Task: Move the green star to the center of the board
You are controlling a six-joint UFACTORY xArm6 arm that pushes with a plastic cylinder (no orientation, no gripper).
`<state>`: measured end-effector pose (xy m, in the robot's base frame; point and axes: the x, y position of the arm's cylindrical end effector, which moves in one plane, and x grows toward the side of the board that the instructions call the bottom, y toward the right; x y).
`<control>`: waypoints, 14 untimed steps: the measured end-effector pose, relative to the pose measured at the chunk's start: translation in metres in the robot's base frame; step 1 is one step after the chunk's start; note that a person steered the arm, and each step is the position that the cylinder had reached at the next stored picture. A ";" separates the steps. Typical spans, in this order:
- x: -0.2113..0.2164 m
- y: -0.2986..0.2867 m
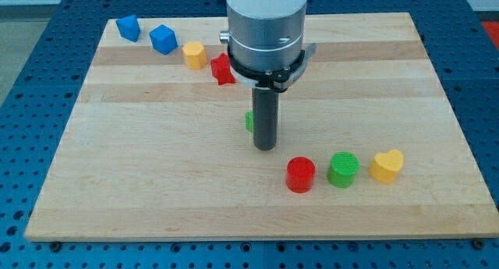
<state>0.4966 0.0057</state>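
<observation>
The green star [249,121] sits near the middle of the wooden board [156,183]; only a small green sliver shows, the rest is hidden behind the rod. My tip [265,148] rests on the board just right of and slightly below the star, close against it.
Two blue blocks [129,27] [163,39], a yellow block [194,55] and a red star-like block [223,69] line up at the view's upper left. A red cylinder [300,175], a green cylinder [343,169] and a yellow heart [387,165] stand at the lower right.
</observation>
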 end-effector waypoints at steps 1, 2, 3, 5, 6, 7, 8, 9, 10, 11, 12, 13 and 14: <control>0.027 0.000; 0.027 0.000; 0.007 0.000; -0.010 0.000; -0.028 0.000; -0.037 0.000; -0.052 0.000; -0.054 0.001; -0.026 0.001; -0.017 -0.004; -0.029 -0.013; -0.041 -0.015; -0.041 -0.024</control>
<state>0.4556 -0.0182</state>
